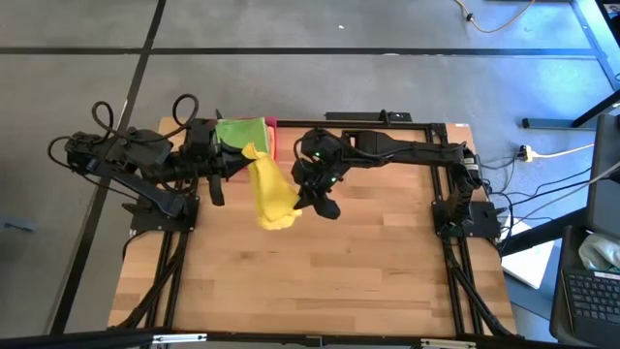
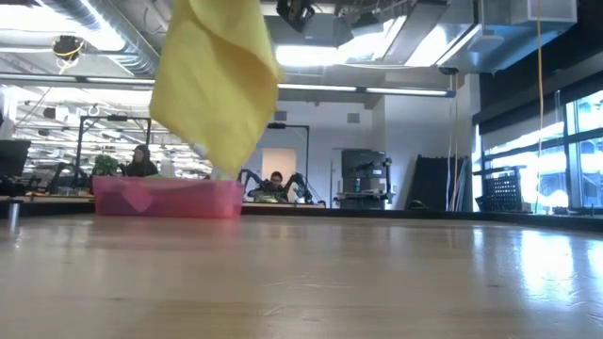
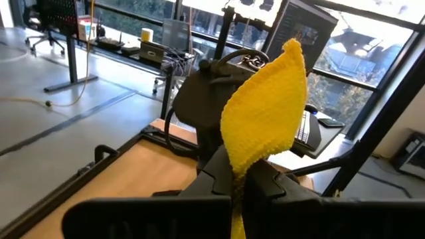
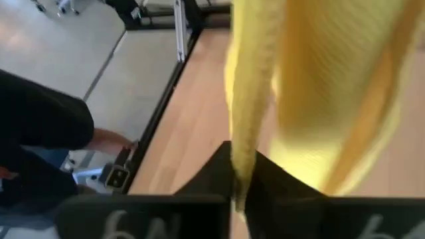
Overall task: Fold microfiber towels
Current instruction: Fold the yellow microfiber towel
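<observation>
Two end effectors pinch one yellow towel (image 1: 269,191), which hangs above the counter (image 1: 320,281) between them: the left end effector (image 3: 239,189) is clamped on an upper corner, the right end effector (image 4: 242,179) is closed on an edge. It looks light, limp and nappy, so it should drape and sag; corners or hems seem the best holds. More towels lie in the tray (image 2: 170,198) behind.

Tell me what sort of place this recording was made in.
Most likely a robotics lab in an open-plan workspace. The wooden table sits in a black frame carrying two arms, people sit at desks with more arms behind the pink tray, and ducts run exposed overhead.
</observation>
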Robot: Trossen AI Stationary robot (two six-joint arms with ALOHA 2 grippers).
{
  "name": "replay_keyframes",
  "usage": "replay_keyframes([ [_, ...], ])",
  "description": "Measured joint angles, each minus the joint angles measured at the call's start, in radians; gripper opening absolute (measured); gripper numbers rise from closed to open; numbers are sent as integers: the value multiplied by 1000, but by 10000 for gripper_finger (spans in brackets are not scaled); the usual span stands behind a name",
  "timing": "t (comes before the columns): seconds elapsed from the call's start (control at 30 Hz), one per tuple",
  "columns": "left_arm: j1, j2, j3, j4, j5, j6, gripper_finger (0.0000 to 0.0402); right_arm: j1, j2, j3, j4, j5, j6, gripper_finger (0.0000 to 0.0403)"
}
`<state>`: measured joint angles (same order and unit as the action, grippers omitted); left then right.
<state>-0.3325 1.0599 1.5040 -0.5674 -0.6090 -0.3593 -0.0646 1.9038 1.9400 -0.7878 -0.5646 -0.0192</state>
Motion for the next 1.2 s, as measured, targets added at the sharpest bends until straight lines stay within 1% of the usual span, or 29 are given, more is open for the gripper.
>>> replay_keyframes([
  [0.03, 0, 0, 0, -1, 0, 15, 0, 0, 0, 0, -19, 5, -14, 21],
  [0.07, 0, 0, 0, -1, 0, 31, 0, -1, 0, 0, -37, 12, -27, 11],
  [0.17, 0, 5, -1, -23, 4, 75, 0, -5, -2, 12, -116, 40, -80, 9],
  [0.27, 18, 29, 0, -88, 25, 74, 0, -21, -3, 47, -222, 76, -150, 5],
  [0.33, 25, 49, -1, -133, 23, 73, 0, -36, -4, 89, -311, 152, -196, 6],
  [0.37, 28, 55, -1, -157, 10, 77, 0, -44, -4, 116, -365, 215, -225, 5],
  [0.47, 48, 61, -1, -231, -80, 112, 0, -63, -6, 186, -484, 474, -337, 4],
  [0.5, 65, 61, -1, -252, -113, 134, 0, -73, -6, 204, -495, 538, -368, 4],
  [0.53, 87, 61, -1, -267, -148, 161, 0, -84, -6, 222, -494, 578, -388, 4],
  [0.57, 112, 61, -1, -271, -171, 191, 0, -95, -6, 243, -493, 594, -402, 4],
  [0.63, 173, 61, -1, -261, -182, 260, 0, -116, -6, 281, -489, 598, -406, 3],
  [0.73, 267, 60, -1, -240, -128, 345, 0, -138, -6, 322, -489, 635, -409, 2],
  [0.83, 342, 58, -1, -222, -62, 362, 0, -157, -6, 377, -491, 709, -417, 2],
  [0.9, 369, 58, -1, -208, -30, 353, 0, -169, -6, 418, -486, 719, -420, 2],
  [0.97, 379, 58, -1, -194, -9, 321, 0, -172, -30, 406, -464, 720, -410, 2],
  [1.07, 385, 63, 0, -189, 0, 229, 0, -168, -51, 402, -493, 683, -392, 1],
  [1.1, 385, 67, 0, -191, 7, 195, 0, -168, -54, 402, -520, 646, -380, 1],
  [1.2, 384, 83, -12, -206, 66, 98, 0, -167, -55, 400, -566, 468, -335, 1],
])
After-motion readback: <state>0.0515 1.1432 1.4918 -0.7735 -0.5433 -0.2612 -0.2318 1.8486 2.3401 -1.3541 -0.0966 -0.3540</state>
